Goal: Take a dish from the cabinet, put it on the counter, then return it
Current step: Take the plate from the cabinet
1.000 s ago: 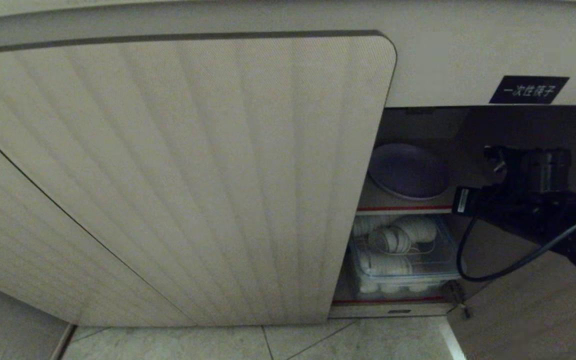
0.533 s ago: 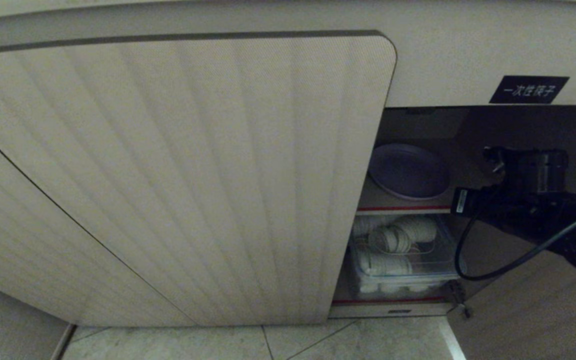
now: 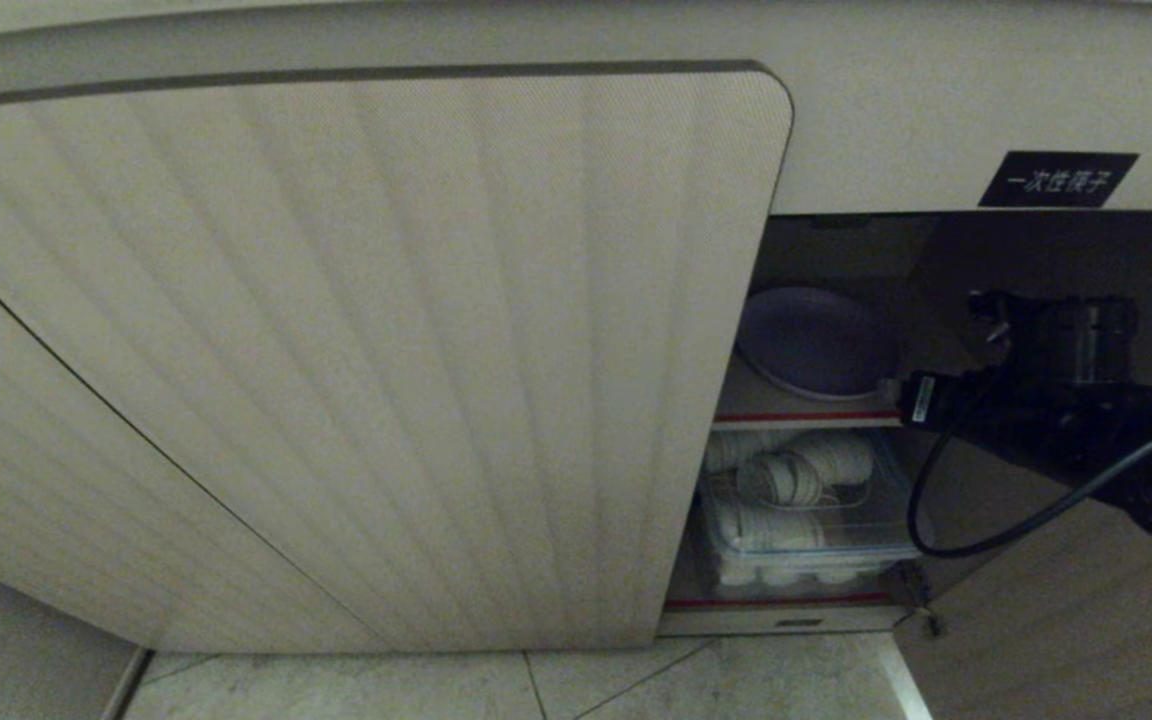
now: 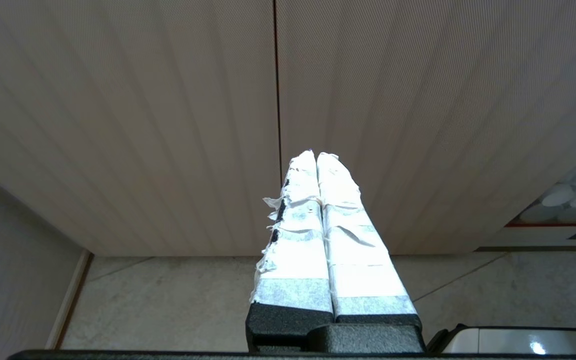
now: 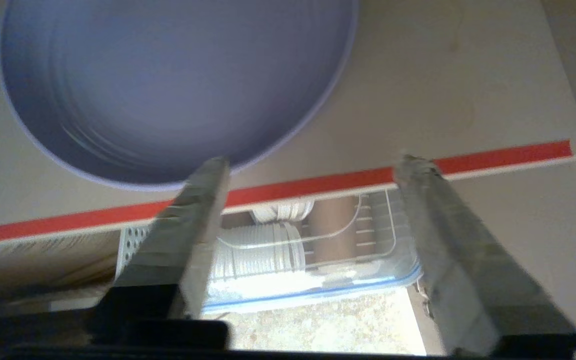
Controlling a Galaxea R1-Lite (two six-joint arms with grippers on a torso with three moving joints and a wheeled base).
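The cabinet (image 3: 366, 350) is seen low above a pale tiled floor (image 3: 536, 690), its ribbed beige door closed on the left and the compartment on the right standing open beneath a small black label (image 3: 1056, 179) with white characters. Inside, a red-edged shelf (image 3: 796, 415) is fitted, and the dish (image 3: 811, 340), a lavender plate, is found lying on it, towards the left of the opening. Below the shelf, a clear container (image 3: 806, 520) with a wire rack and white ribbed items is kept. The right gripper (image 5: 313, 162) is held at the shelf's front edge, its fingers (image 5: 203, 200) spread wide apart and empty, one tip just at the rim of the dish. The left gripper (image 4: 316, 155) is parked before the closed doors, its taped fingers pressed together.
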